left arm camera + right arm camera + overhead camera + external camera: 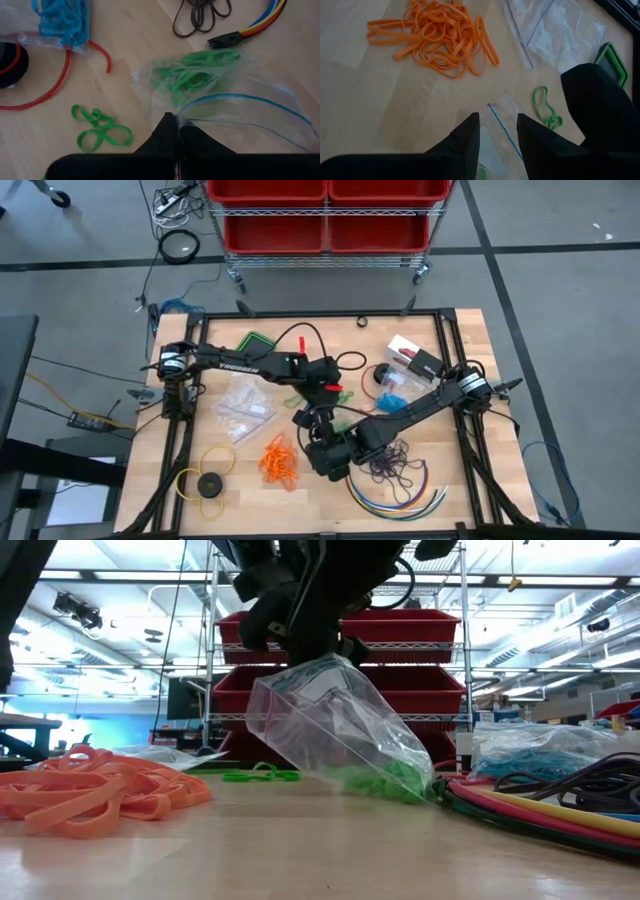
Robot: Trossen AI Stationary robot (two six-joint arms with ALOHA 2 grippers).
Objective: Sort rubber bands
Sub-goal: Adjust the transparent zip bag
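Note:
A clear zip bag (330, 715) with green rubber bands (187, 75) in its lower end hangs at the table's middle. My left gripper (177, 131) is shut on its top edge. My right gripper (498, 131) hovers open close by, a finger on either side of the bag's blue-lined mouth edge (501, 120); I cannot tell whether it touches. A few loose green bands (100, 134) lie on the wood beside the bag. Orange bands (280, 462) lie in a heap toward the near edge. Dark purple bands (395, 465) lie to their right, and blue bands (60, 20) sit in another bag. My left gripper pinches the bag's top edge by the zip strip (186, 114) between its two shut fingers, coming slanting down from above. The bag hangs tilted below the fingers. Its lower end with the green bands (385, 783) rests on the table.
Empty clear bags (245, 405) lie left of the middle. A yellow ring with a black disc (205, 480) sits near the front left. Multicoloured cables (400, 495) curve along the front right, and a red cord (60, 80) lies by the blue bag. A green lid (255, 342) is at the back.

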